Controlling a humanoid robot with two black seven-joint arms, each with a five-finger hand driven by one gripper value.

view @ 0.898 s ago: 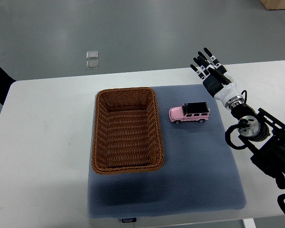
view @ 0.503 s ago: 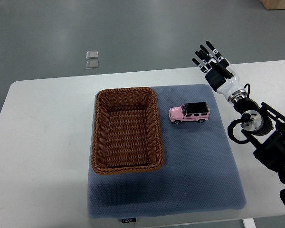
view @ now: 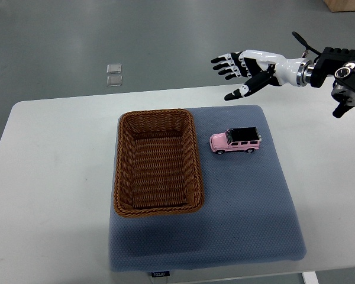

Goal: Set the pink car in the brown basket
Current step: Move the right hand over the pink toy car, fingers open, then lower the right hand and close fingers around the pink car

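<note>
A pink toy car (view: 235,141) with a black roof stands on the blue mat (view: 248,207), just right of the brown wicker basket (view: 157,161). The basket holds nothing. My right hand (view: 239,67) reaches in from the upper right, raised above the table's far edge, well beyond and above the car. Its fingers are spread and hold nothing. The left arm is out of view.
The mat lies on a white table (view: 53,177). Two small pale squares (view: 114,74) lie on the grey floor beyond the table. A wooden corner (view: 346,5) shows at the top right.
My right arm has swung up from the table's right side to the top right. The hand now points left over the far edge, fingers still spread. Car and basket have not moved.
</note>
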